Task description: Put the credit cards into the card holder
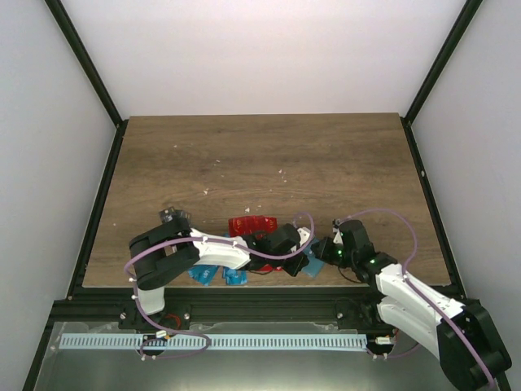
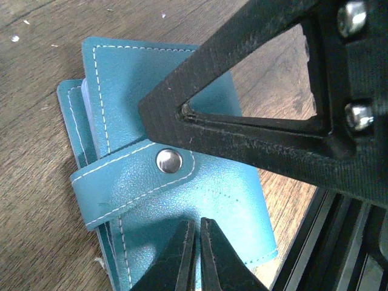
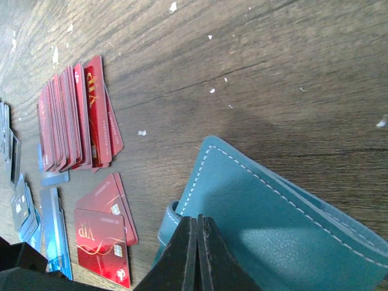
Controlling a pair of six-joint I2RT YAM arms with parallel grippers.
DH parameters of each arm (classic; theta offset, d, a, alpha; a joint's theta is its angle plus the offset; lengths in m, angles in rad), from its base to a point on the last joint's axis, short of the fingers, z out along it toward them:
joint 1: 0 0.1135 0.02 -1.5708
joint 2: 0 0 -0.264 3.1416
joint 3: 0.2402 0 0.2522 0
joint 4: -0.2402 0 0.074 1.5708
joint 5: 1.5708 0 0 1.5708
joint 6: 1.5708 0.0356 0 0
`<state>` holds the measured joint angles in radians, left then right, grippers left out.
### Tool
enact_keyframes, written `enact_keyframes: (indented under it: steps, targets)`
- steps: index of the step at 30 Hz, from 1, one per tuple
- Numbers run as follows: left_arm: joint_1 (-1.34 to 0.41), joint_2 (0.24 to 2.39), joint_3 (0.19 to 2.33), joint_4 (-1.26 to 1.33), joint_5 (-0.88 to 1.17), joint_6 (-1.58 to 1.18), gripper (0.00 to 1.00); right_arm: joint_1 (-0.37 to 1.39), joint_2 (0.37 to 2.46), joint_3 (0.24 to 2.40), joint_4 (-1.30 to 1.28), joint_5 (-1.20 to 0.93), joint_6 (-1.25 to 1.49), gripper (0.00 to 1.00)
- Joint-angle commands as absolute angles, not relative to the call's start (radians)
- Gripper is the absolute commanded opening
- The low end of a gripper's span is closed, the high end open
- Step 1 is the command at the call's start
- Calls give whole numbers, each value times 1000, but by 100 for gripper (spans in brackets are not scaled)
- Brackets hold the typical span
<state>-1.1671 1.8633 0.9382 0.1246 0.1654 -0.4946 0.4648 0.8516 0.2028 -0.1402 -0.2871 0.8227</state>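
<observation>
In the top view, the card holder (image 1: 314,263) lies at the lower middle of the frame, very near the front edge of the tabletop (image 1: 260,155). The left hand (image 1: 299,254) and the right hand (image 1: 328,248) meet over it, very close to each other. The red cards (image 1: 252,226) lie to the left of them and the blue cards (image 1: 213,275) to the lower left. I think the arms could knock together here, because both work at one small spot.

In the left wrist view, the strap (image 2: 115,194) crosses the card holder (image 2: 139,85) and its snap (image 2: 168,160) looks fastened. The left hand (image 2: 197,239) at the bottom has its fingers almost together, and I see nothing between them. The tip of the right hand (image 2: 182,112) lies on or just over the cover; I cannot tell which. A dark rail (image 2: 315,242) runs at the lower right. A sideways push from shut fingers could slide the pouch onto this rail, and no card can go in while the strap is fastened.

In the right wrist view, the right hand (image 3: 197,227) is shut, with its tip at the edge of the holder (image 3: 285,236). On the left are the red stack (image 3: 76,115) and the loose red (image 3: 103,239), blue (image 3: 53,227) and dark cards (image 3: 9,145). A sliding pouch or a sweeping arm could scatter them.
</observation>
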Motion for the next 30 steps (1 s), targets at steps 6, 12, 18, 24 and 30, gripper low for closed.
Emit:
enact_keyframes:
  steps: [6, 12, 18, 24, 30]
  targets:
    - [-1170, 1884, 904, 26, 137, -506, 6, 469, 847, 157, -110, -267, 816, 1]
    - [-1170, 1875, 905, 17, 134, -512, 6, 468, 814, 164, -148, -222, 833, 1]
    - [-1170, 1883, 900, 18, 136, -512, 6, 468, 778, 169, -166, -170, 841, 1]
    - [-1170, 1886, 901, 17, 137, -512, 6, 468, 829, 173, -158, -191, 840, 1]
    - [-1171, 1889, 909, 15, 136, -512, 6, 469, 789, 104, -109, -257, 891, 1]
